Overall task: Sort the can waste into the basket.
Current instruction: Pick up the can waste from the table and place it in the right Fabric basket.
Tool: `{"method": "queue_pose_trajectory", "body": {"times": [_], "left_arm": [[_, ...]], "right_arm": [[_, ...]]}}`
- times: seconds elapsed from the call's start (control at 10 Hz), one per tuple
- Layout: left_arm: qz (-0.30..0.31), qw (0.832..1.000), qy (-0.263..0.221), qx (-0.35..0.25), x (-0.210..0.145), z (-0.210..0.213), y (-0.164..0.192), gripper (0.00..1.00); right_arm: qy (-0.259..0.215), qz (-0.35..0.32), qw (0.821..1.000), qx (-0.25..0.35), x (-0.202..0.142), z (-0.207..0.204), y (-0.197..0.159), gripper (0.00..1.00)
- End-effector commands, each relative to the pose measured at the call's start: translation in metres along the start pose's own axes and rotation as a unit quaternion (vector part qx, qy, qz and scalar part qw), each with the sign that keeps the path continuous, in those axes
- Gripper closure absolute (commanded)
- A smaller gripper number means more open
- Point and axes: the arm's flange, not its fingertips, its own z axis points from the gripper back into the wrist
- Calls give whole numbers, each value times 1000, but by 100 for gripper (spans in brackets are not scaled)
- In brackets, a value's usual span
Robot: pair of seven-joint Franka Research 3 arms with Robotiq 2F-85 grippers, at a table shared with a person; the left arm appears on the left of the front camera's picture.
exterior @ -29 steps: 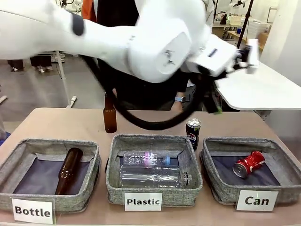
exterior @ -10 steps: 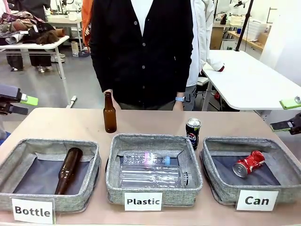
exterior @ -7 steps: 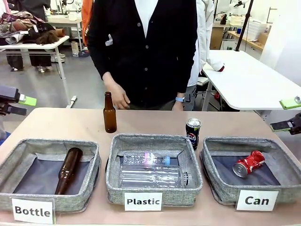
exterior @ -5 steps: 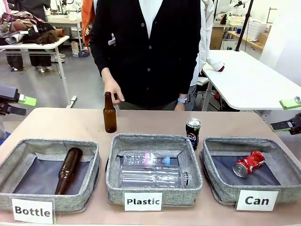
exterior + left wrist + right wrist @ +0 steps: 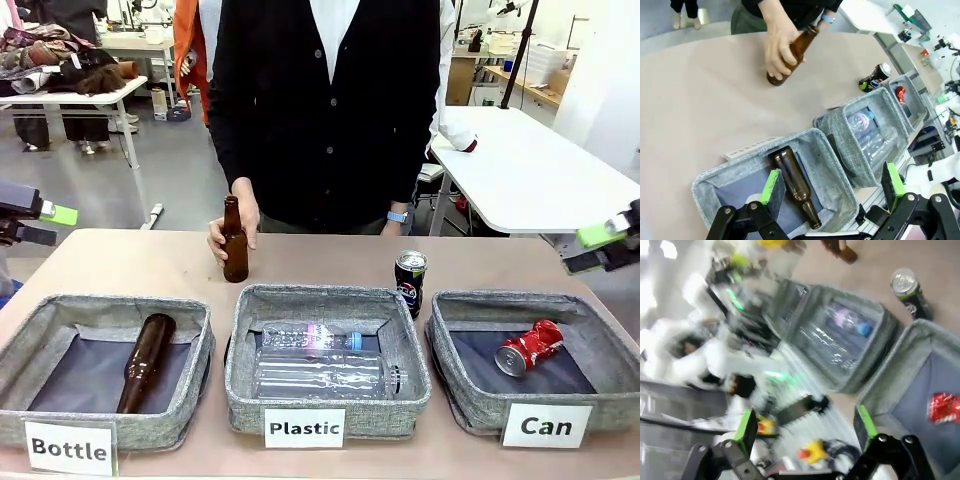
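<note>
The black-blue can point(image 5: 410, 282) stands upright on the table between the "Plastic" basket and the "Can" basket point(image 5: 470, 398). In that basket the crushed red can point(image 5: 528, 347) lies on the dark lining. My right gripper point(image 5: 600, 248) hangs open at the right edge, above and right of the "Can" basket. Its own blurred view shows my right gripper point(image 5: 805, 427) with the black-blue can point(image 5: 910, 292) and the red can point(image 5: 945, 407) below it. My left gripper point(image 5: 50, 225) is open at the far left edge. From the left wrist, my left gripper point(image 5: 832, 185) hovers over the "Bottle" basket.
A person's hand point(image 5: 222, 232) grips a standing brown bottle point(image 5: 234, 245) at the table's far side. Another brown bottle point(image 5: 146, 360) lies in the "Bottle" basket point(image 5: 60, 310). Clear plastic bottles point(image 5: 320, 372) fill the "Plastic" basket point(image 5: 240, 395). A white table point(image 5: 530, 180) stands back right.
A white arm that crossed the view has drawn back. The person's hand came down and took hold of the standing brown bottle. My right gripper dropped slightly.
</note>
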Motion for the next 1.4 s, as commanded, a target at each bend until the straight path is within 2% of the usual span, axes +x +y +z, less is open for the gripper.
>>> {"method": "queue_pose_trajectory", "body": {"times": [0.0, 0.1, 0.2, 0.4, 0.5, 0.6, 0.8, 1.0, 1.1, 1.3], "left_arm": [[-7, 1000, -9, -10, 2, -1, 1, 0], [-7, 1000, -9, -10, 2, -1, 1, 0], [-7, 1000, -9, -10, 2, -1, 1, 0], [-7, 1000, -9, -10, 2, -1, 1, 0], [-7, 1000, -9, -10, 2, -1, 1, 0], [-7, 1000, -9, -10, 2, -1, 1, 0], [-7, 1000, -9, -10, 2, -1, 1, 0], [0, 1000, 1, 1, 0, 0, 0, 0], [6, 1000, 8, -15, -1, 39, -12, 0], [9, 998, 58, -6, -8, 126, -9, 0]], "right_arm": [[47, 205, 972, -106, 50, -27, -56, 0], [44, 269, 956, -111, 67, -42, -67, 0], [55, 291, 941, -162, 78, -60, -79, 0], [64, 304, 929, -199, 93, -94, -96, 0], [57, 222, 953, -199, 96, -89, -102, 0], [94, 298, 934, -176, 95, -83, -89, 0], [94, 298, 934, -176, 95, -83, -89, 0], [79, 281, 936, -198, 92, -84, -108, 0], [60, 318, 930, -177, 91, -88, -121, 0], [44, 370, 915, -153, 104, -102, -143, 0]]}}
